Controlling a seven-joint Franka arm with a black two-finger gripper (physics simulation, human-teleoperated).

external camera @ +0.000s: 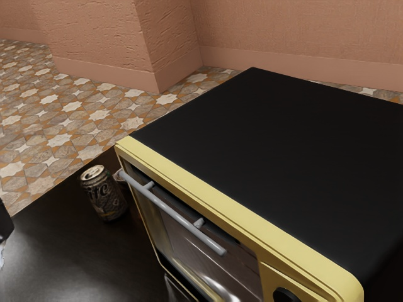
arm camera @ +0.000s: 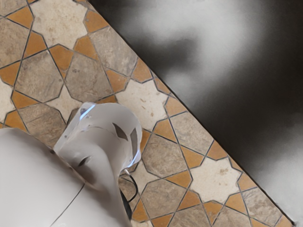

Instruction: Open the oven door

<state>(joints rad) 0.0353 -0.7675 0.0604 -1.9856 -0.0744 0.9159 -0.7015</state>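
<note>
Exterior view: a toaster-style oven (external camera: 264, 145) with a black top and pale yellow front frame stands on a dark, glossy bench (external camera: 60, 258). Its glass door (external camera: 189, 255) looks shut, with a grey bar handle (external camera: 170, 212) across its upper part; a black knob (external camera: 286, 294) sits beside the door. A drink can (external camera: 104, 194) stands upright near the handle's far end. At the exterior view's left edge is a dark sliver of the claw (external camera: 4, 223), well apart from the handle; whether it is wide or narrow, I cannot tell.

Wrist view: white arm parts (arm camera: 102, 142) and a black cable (arm camera: 135, 185) appear over star-patterned floor tiles (arm camera: 61, 23), beside the bench's straight edge.
</note>
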